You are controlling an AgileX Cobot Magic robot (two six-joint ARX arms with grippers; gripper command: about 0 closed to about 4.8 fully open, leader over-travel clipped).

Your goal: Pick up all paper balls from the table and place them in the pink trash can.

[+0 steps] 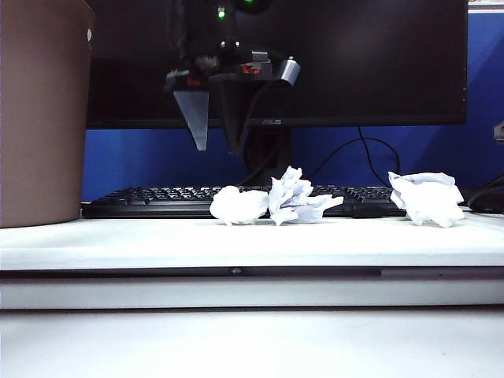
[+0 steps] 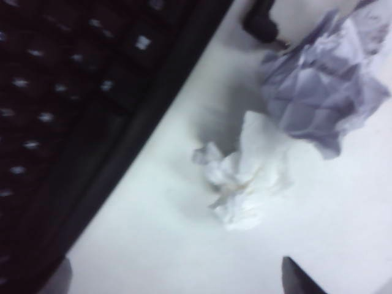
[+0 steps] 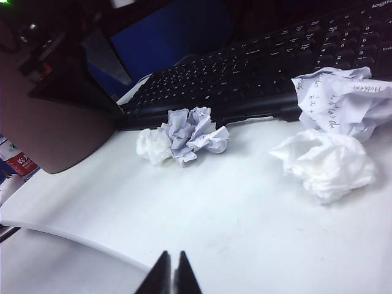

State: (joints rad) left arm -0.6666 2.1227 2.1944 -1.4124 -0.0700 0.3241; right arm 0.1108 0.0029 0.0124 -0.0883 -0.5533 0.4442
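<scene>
Two paper balls lie together in front of the keyboard: a white one (image 1: 238, 206) (image 2: 248, 184) (image 3: 153, 146) and a bluish one (image 1: 299, 197) (image 2: 324, 92) (image 3: 193, 133). Farther right sit a white wad (image 3: 327, 162) (image 1: 427, 198) and a sheet-like wad with handwriting (image 3: 343, 101). The pink trash can (image 1: 43, 110) (image 3: 49, 122) stands at the table's (image 1: 252, 244) left end. My left gripper (image 1: 219, 146) (image 2: 177, 278) hangs open and empty above the keyboard, up and left of the white ball. My right gripper (image 3: 171, 269) is shut and empty, near the table's front edge.
A black keyboard (image 1: 157, 201) (image 2: 61, 92) (image 3: 257, 67) runs along the back of the table, with a dark monitor (image 1: 354, 63) on its stand behind. A cable plug (image 2: 263, 21) lies beside the bluish ball. A blue wall is behind.
</scene>
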